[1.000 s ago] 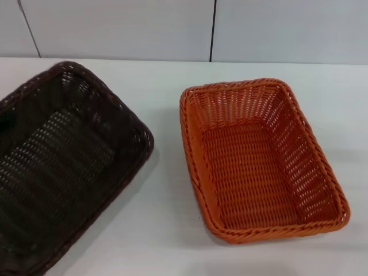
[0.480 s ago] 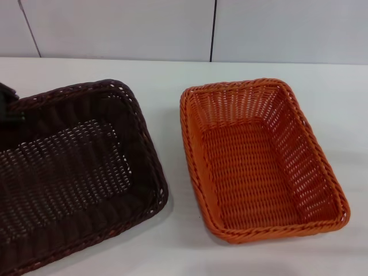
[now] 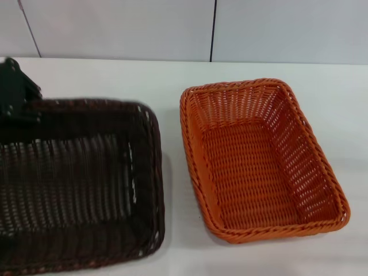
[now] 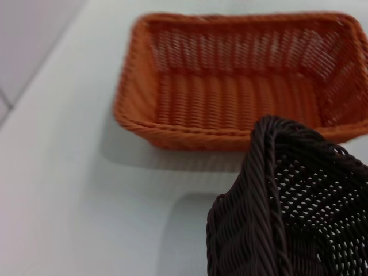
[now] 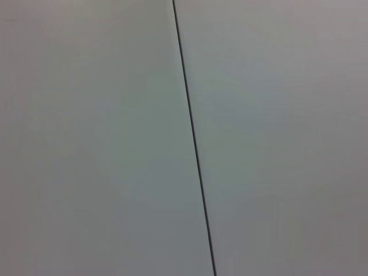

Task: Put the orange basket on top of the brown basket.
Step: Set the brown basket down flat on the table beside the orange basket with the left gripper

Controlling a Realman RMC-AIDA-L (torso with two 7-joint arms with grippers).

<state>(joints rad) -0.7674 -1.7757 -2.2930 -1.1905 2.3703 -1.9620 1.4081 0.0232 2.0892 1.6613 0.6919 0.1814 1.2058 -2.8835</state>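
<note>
The orange basket sits empty on the white table at the right of the head view; it also shows in the left wrist view. The brown basket is at the left, its long side now across the view, blurred by motion. Its right rim is a narrow gap away from the orange basket. My left gripper is a dark shape at the brown basket's far left rim and holds it. The brown basket's corner fills the near part of the left wrist view. My right gripper is out of view.
The white table runs back to a pale panelled wall with dark seams. The right wrist view shows only wall panels and a seam.
The brown basket has turned from a diagonal lie to lie crosswise and shifted toward the orange basket. My left gripper has come into view at its far left rim. The orange basket has not moved.
</note>
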